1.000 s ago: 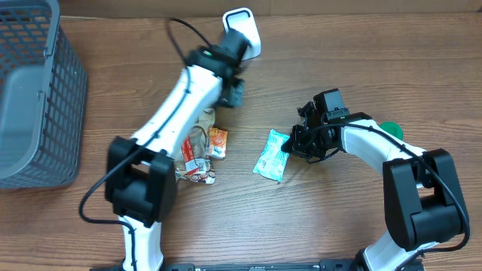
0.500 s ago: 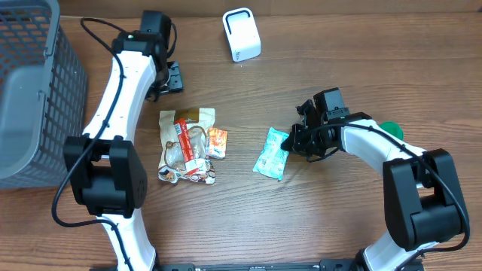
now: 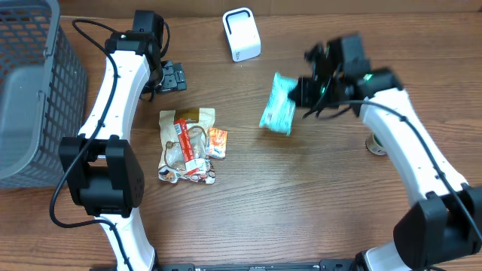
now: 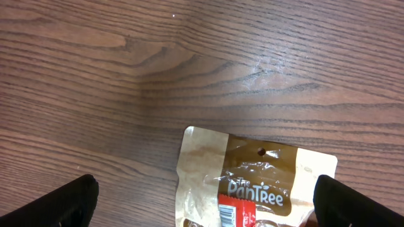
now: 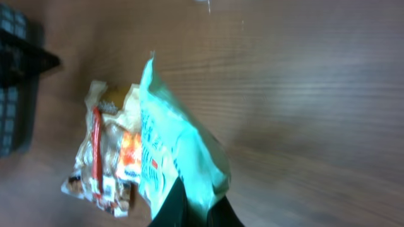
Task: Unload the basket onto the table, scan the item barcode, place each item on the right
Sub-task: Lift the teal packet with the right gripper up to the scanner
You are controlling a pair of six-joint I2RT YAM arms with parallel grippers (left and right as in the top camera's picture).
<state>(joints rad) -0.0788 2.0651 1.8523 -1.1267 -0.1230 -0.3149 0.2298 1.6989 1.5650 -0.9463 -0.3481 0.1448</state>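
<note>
The teal packet [image 3: 279,114] hangs above the table [image 3: 316,203], pinched at one edge by the right gripper [image 3: 305,94], right of the white scanner [image 3: 242,34]. The left gripper [image 3: 172,77] hovers spread wide above the table, near the Pantree bag [image 4: 252,183].

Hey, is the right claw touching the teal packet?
Touching. The right wrist view shows the right claw pinched on the teal packet at its lower edge.

Brown wood-grain table [image 3: 301,203] with a faint satin sheen, teal packet [image 3: 279,113] of glossy crinkled plastic film, tan pouch [image 4: 208,157] matt and paper-like (clear shiny window lower down), grey basket [image 3: 68,90] of matt plastic mesh, white scanner [image 3: 242,34] smooth plastic
</note>
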